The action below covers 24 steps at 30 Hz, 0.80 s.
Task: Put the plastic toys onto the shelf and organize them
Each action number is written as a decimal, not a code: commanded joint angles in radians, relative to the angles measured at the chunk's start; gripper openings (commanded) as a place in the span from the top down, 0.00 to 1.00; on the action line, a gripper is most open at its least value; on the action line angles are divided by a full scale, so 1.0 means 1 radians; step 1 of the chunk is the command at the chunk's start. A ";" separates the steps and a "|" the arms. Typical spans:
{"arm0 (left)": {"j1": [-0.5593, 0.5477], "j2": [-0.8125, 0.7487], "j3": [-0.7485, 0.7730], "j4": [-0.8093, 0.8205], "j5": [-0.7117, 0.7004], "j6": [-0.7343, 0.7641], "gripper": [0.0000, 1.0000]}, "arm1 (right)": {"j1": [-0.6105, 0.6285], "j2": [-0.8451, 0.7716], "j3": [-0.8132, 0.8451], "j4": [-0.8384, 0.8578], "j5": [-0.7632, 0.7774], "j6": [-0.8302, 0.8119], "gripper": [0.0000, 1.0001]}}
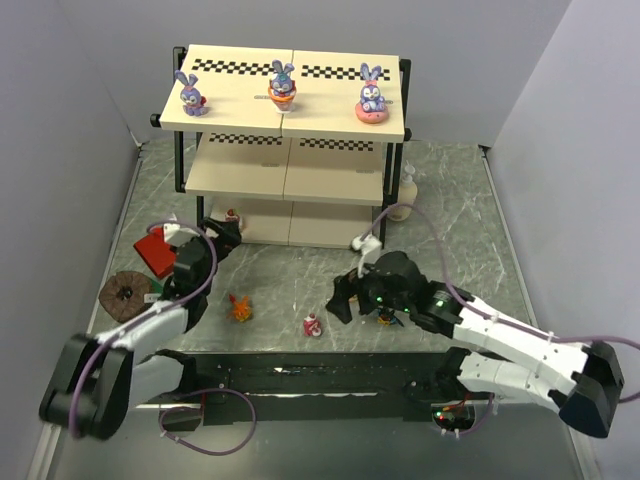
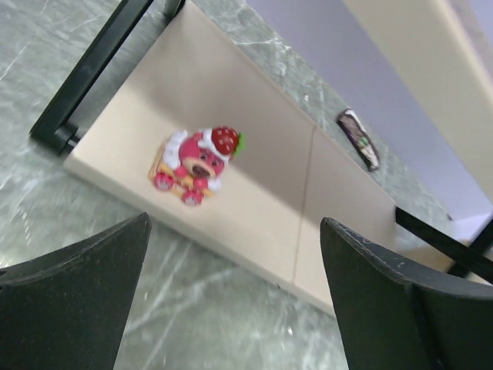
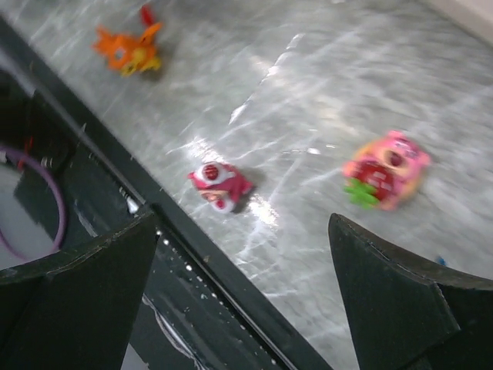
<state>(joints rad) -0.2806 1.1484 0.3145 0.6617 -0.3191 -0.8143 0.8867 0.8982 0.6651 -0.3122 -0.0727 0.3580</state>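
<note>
Left wrist view: left gripper [image 2: 235, 231], wide and empty, faces red-pink strawberry-capped figurine [image 2: 196, 163] resting on cream shelf board [image 2: 258, 142]. Next, the wide right gripper [image 3: 243, 220] should descend onto small red-pink round toy [image 3: 219, 185].

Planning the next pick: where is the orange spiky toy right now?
In the top view the orange spiky toy sits on the table's near left, between the left arm and a small red-pink figure.
</note>
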 commanded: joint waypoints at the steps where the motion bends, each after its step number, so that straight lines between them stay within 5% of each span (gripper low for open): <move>1: -0.006 -0.212 -0.044 -0.189 0.012 -0.040 0.04 | 0.107 0.097 -0.006 0.200 -0.055 -0.112 0.02; 11: -0.008 -0.548 0.064 -0.641 0.078 -0.037 0.04 | 0.215 0.390 0.042 0.272 0.039 -0.146 0.14; 24: -0.008 -0.647 0.250 -0.844 0.155 -0.013 0.04 | 0.241 0.576 0.065 0.360 0.123 -0.087 0.23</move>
<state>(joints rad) -0.2859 0.5266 0.4709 -0.0986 -0.1967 -0.8513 1.1198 1.4349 0.6712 -0.0032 -0.0368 0.2382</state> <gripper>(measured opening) 0.967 0.801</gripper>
